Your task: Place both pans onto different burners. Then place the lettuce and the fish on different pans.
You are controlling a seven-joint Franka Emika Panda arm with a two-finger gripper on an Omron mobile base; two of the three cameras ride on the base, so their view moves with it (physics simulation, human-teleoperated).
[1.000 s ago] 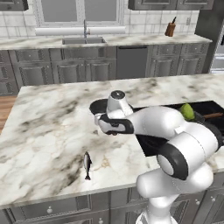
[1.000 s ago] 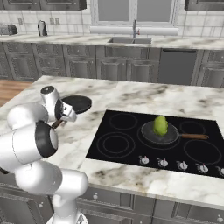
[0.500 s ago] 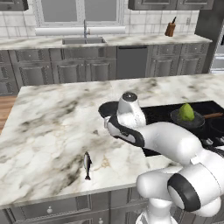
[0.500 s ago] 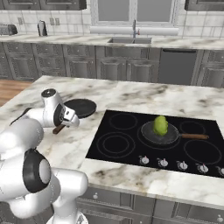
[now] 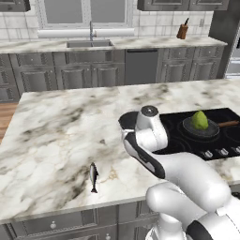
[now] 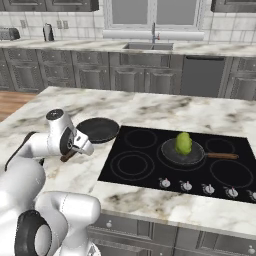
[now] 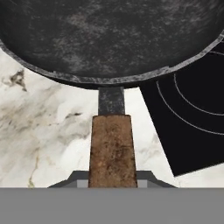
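The hand (image 7: 112,183) is clenched on the wooden handle (image 7: 111,148) of pan 2 (image 6: 98,129); rigid, likely front-heavy, best gripped near the bowl.

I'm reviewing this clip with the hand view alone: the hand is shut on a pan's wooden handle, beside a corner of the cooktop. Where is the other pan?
Observer: The other pan sits on a burner of the cooktop, with its handle pointing away from the arm.
Operator: Anything in it?
Observer: Yes, the lettuce sits in it.
Operator: And the fish?
Observer: The fish lies on the counter near its front edge, apart from both pans.
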